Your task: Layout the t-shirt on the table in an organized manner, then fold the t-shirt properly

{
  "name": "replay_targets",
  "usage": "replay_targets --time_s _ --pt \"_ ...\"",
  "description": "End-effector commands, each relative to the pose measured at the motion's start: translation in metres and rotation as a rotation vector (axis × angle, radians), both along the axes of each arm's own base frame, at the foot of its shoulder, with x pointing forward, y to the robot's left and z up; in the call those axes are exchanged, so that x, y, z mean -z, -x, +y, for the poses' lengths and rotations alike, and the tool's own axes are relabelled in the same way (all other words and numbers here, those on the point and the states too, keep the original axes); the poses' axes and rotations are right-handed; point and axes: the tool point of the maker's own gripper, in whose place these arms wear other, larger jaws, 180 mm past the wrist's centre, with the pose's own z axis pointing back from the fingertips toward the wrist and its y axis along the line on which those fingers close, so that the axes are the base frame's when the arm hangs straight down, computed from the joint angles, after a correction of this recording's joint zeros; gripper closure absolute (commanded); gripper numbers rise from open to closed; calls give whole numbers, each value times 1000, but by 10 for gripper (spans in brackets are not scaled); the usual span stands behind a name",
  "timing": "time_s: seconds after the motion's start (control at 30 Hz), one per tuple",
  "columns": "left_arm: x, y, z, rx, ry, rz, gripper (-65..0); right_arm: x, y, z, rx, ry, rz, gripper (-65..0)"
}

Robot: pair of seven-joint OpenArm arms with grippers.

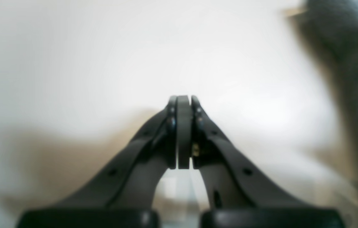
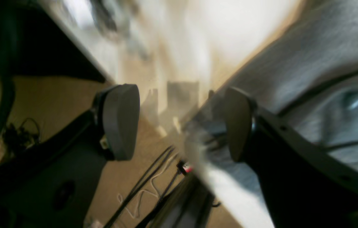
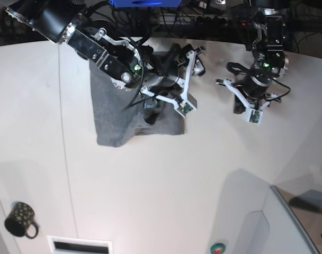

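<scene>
Overhead view: one desk (image 3: 150, 185), white, crossed by one thin dark seam line (image 3: 65, 159). One grey t-shirt (image 3: 110, 116) lies bunched on it. Two robot arms are present, each ending in one claw, giving two claws in all: the left claw (image 3: 239, 106), pads pressed together, and the right claw (image 3: 188, 79), pads spread apart. One black dotted mug (image 3: 20, 219) stands near the desk's lower left corner. One round green-and-red button (image 3: 217, 247) sits at the bottom edge.

Grey t-shirt (image 3: 116, 114), white table (image 3: 166, 180), black dotted mug (image 3: 19, 219)
</scene>
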Motion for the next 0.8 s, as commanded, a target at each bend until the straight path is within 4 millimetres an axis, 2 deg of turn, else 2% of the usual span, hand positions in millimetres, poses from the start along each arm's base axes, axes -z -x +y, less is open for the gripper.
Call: replay_targets --time_s 0.0,0.07,0.13,0.2,0.27,0.3,0.37,0.47,0.5,0.6,0.77 --pt "-6 4 19 -25 -26 -13 0 -27 -9 8 1 -75 -66 -392" --pt "-7 19 47 -82 -57 2 0 -44 -2 -4 -8 -92 -96 -390" --pt "-10 31 70 -121 -77 11 0 -55 -9 -29 43 -90 -127 -390" --pt "-13 42 87 -137 -81 21 0 -50 -20 -57 140 -63 -122 -389" --pt "-18 50 100 -151 -77 20 0 -44 -39 -84 248 -37 -126 -377" --pt "-20 52 105 -156 -75 18 0 -39 -46 -94 288 -22 -123 -351" --pt "-24 57 114 -170 -69 11 0 -33 -59 -114 354 -1 -126 -257" --pt "-29 59 124 -192 -73 1 0 -21 -76 -136 430 32 -127 -50" --pt "-30 59 125 -195 -73 -1 0 -19 -84 -140 448 36 -138 0" --pt "-29 59 123 -191 -72 2 0 -8 -102 -144 463 60 -149 -23" --pt "-25 58 114 -198 -47 -3 0 -2 -115 -106 406 41 -144 -18"
